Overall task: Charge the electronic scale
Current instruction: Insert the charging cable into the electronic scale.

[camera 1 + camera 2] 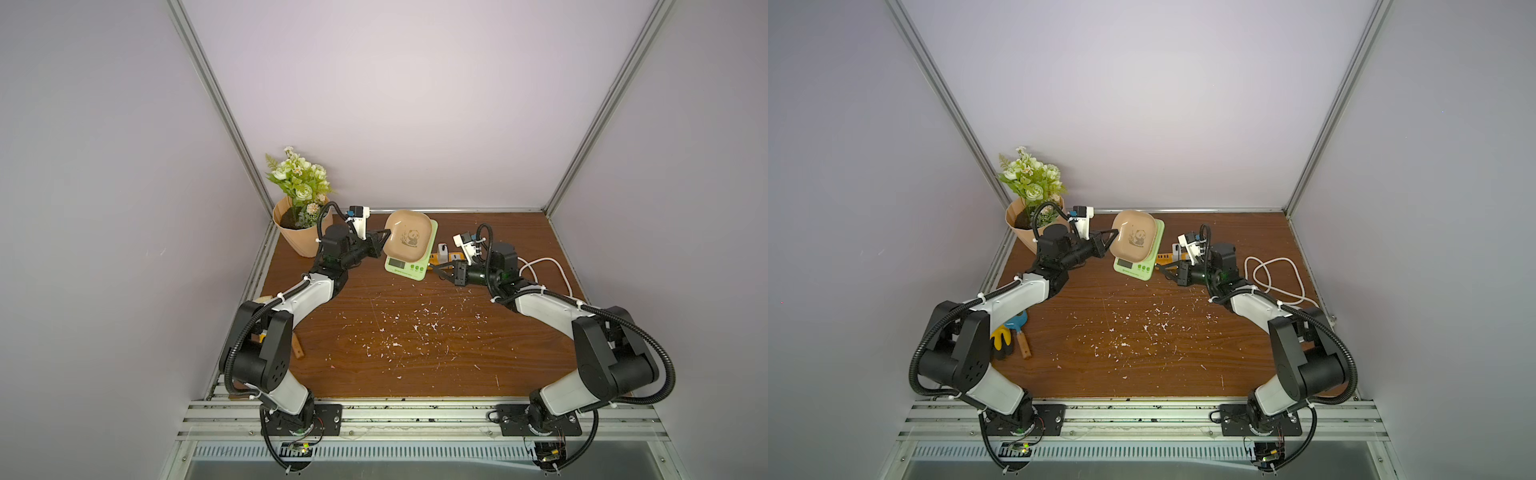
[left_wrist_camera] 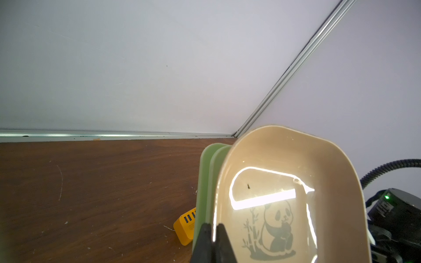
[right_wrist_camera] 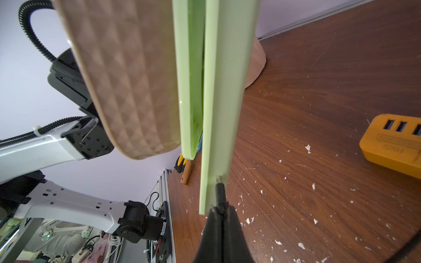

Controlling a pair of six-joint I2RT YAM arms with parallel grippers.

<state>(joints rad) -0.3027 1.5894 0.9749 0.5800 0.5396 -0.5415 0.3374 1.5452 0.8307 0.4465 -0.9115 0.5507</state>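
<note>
The electronic scale point(image 1: 405, 268) is held up in the air over the back middle of the table, a light-green body with a beige panda tray point(image 1: 409, 239) on top. The tray sits tilted, still on the green platform point(image 3: 189, 91), the whole scale tilted with it. My left gripper point(image 1: 388, 233) is shut on the tray's left rim point(image 2: 284, 157), one finger on each side of it. My right gripper point(image 3: 220, 208) is shut on a black cable plug point(image 3: 219, 191). The plug's metal tip rests against the scale's right side wall point(image 3: 225, 113) near the front corner; whether it is in a port is not visible.
An orange power strip point(image 3: 391, 145) with a white cube charger point(image 1: 443, 250) lies just right of the scale. A white cable point(image 1: 1275, 270) loops at the back right. A potted flower point(image 1: 299, 232) stands back left. Garden tools point(image 1: 1009, 332) lie under the left arm.
</note>
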